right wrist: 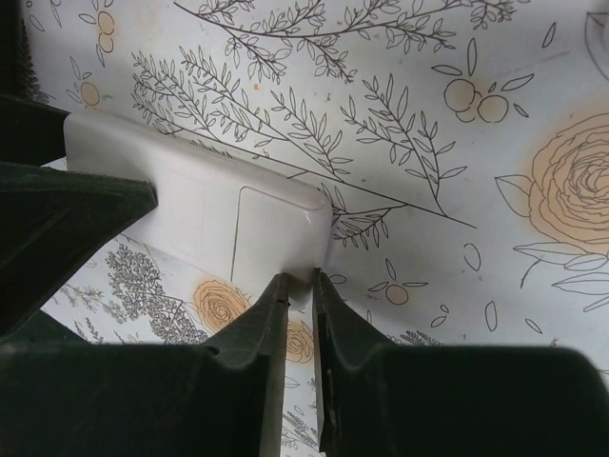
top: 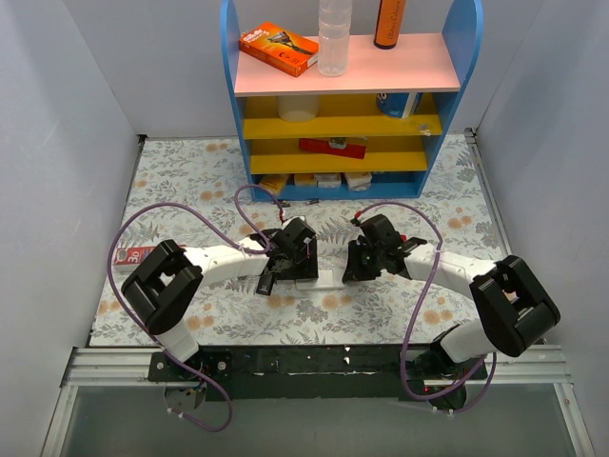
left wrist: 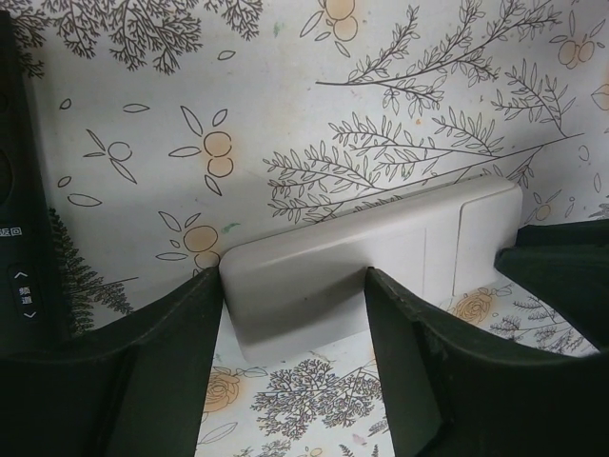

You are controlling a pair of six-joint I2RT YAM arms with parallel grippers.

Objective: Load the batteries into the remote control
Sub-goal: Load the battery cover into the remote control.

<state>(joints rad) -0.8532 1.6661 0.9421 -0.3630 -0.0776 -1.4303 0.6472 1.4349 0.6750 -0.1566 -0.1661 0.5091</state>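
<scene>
One table (top: 190,181), covered with a floral cloth, walled in pale grey on three sides (top: 57,114).
- Back, centre: blue shelf unit (top: 231,57) with a pink top board and yellow boards below. On top, left to right: orange box (top: 278,48), clear bottle (top: 334,38), orange bottle (top: 389,24).
- Far left edge of the cloth: flat red item (top: 133,255), too small to identify.
- Left of centre: left claw (left wrist: 295,286), pointed down at the cloth, jaws standing well apart. One end of the remote (left wrist: 419,238) shows in the gap. The left finger (left wrist: 162,371) sits right at that rounded end; the other finger crosses in front of the body. No clamp on it shows.
- Just left of that claw: dark remote (left wrist: 17,238) with printed buttons, lying on the cloth.
- Centre: the white remote lies flat on the cloth between the two claws, blank side up, a panel seam near one end.
- Right of centre: right claw (right wrist: 301,286), jaws nearly together with a thin slit left, tips at the remote's end corner. Whether they pinch it cannot be told.
</scene>
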